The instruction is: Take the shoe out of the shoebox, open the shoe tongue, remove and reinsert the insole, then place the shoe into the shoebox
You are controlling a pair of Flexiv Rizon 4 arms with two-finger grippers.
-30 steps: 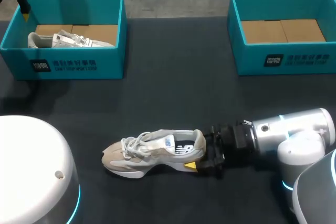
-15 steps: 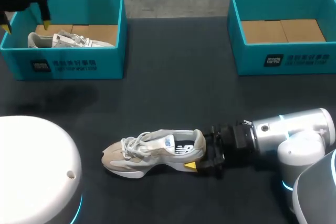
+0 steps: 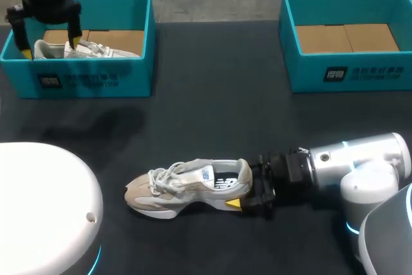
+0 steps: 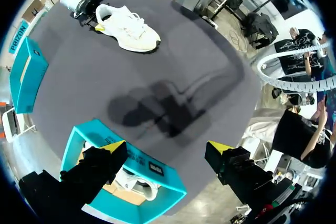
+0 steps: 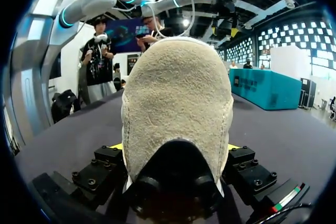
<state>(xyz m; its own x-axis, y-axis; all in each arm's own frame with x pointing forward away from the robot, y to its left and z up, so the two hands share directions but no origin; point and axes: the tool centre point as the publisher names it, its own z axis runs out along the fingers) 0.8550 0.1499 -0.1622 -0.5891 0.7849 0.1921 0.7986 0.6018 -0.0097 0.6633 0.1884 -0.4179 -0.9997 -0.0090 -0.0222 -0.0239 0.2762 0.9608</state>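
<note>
Shoe (image 3: 183, 188) in low, level right tool (image 3: 244, 186)

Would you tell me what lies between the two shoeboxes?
Nothing: in the head view only bare table separates the left shoebox from the right shoebox.

White arms (image 3: 370, 156) — cyan rings (image 3: 348, 226), black yellow-tipped hands (image 4: 165, 147).

On the table (image 3: 212, 94), a sneaker (image 3: 187, 188) lies at 6 o'clock, toe toward 9. The right gripper (image 3: 244, 190) clasps its heel from 3. The left shoebox (image 3: 96, 78) sits at 10 o'clock and holds a second sneaker (image 3: 90, 49). The left gripper (image 3: 50, 47) is over its 9 o'clock end. The right shoebox (image 3: 360, 72) sits at 2.
</note>
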